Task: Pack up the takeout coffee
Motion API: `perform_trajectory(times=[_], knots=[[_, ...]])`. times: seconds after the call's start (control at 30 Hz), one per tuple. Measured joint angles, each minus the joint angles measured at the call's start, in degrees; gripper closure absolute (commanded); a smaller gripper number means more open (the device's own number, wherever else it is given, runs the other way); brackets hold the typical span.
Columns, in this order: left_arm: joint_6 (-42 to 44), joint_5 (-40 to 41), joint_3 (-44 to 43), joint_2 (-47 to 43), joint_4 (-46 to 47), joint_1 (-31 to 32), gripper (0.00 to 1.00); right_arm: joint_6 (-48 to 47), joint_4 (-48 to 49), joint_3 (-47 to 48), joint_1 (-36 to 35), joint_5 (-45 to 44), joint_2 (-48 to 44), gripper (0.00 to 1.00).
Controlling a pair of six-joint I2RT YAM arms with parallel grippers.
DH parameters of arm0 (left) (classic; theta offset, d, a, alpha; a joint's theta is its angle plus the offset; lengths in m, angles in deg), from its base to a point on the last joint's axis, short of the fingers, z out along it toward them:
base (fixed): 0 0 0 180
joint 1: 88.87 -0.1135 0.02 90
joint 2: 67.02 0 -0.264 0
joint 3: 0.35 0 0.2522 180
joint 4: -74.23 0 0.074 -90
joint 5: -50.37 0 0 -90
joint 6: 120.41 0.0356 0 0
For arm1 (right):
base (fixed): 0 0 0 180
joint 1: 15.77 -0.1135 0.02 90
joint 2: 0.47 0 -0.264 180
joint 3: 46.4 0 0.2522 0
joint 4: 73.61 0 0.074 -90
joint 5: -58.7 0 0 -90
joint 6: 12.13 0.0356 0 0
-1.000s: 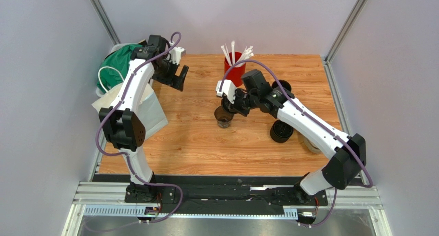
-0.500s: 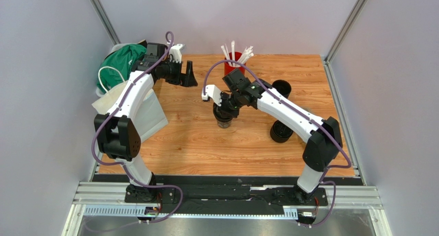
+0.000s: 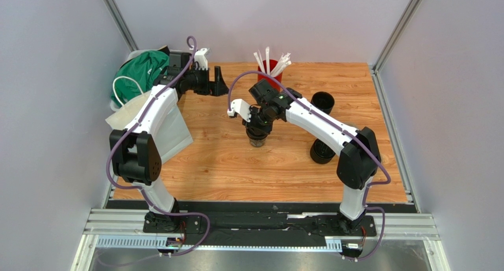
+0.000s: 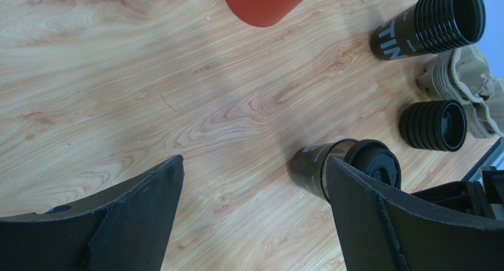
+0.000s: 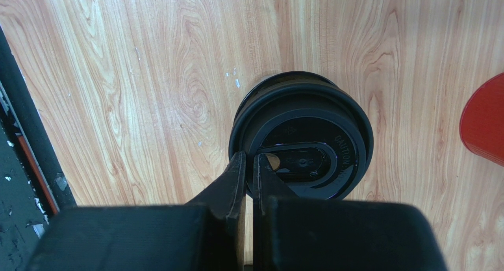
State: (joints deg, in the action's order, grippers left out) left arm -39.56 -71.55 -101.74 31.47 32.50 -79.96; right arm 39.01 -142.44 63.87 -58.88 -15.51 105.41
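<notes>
1. Motion first – within the last second the right arm has swung its elbow in and brought the right gripper a little further down, right above the lidded cup.
2. Its jaws are pressed together on the thin rim of the lid. In the wrist view the tips grip the lid near its 8 o'clock edge, so it is a grasp, not a push.
3. The lidded cup has not shifted. It stands upright at the middle of the table, with the red cup at its 12 o'clock.
4. The left gripper has turned from facing down-table to facing the middle. It hangs at the cup's 10 o'clock, well apart, jaws spread wide and empty.
5. A stack of black cups and a stack of black lids stand at 2 and 4 o'clock of the lidded cup. Both look open-topped in the left wrist view.
6. Only a corner of the carrier shows, between those two stacks in the left wrist view. The right arm hides it from above.
7. My reading – the lid is being seated, so packing proper has not begun. No cup is in the carrier yet.
8. Next, the right jaws must open and lift before any other grasp. Too much pressure near the lid's edge could tip the cup.
</notes>
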Motion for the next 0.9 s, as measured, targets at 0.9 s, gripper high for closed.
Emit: perform_trajectory(times=[0.9], knots=[[-1.3,0.0,2.1,0.0,1.2,0.0,0.03,-0.7,-1.6,1.7,0.0,0.4,3.7,0.91]])
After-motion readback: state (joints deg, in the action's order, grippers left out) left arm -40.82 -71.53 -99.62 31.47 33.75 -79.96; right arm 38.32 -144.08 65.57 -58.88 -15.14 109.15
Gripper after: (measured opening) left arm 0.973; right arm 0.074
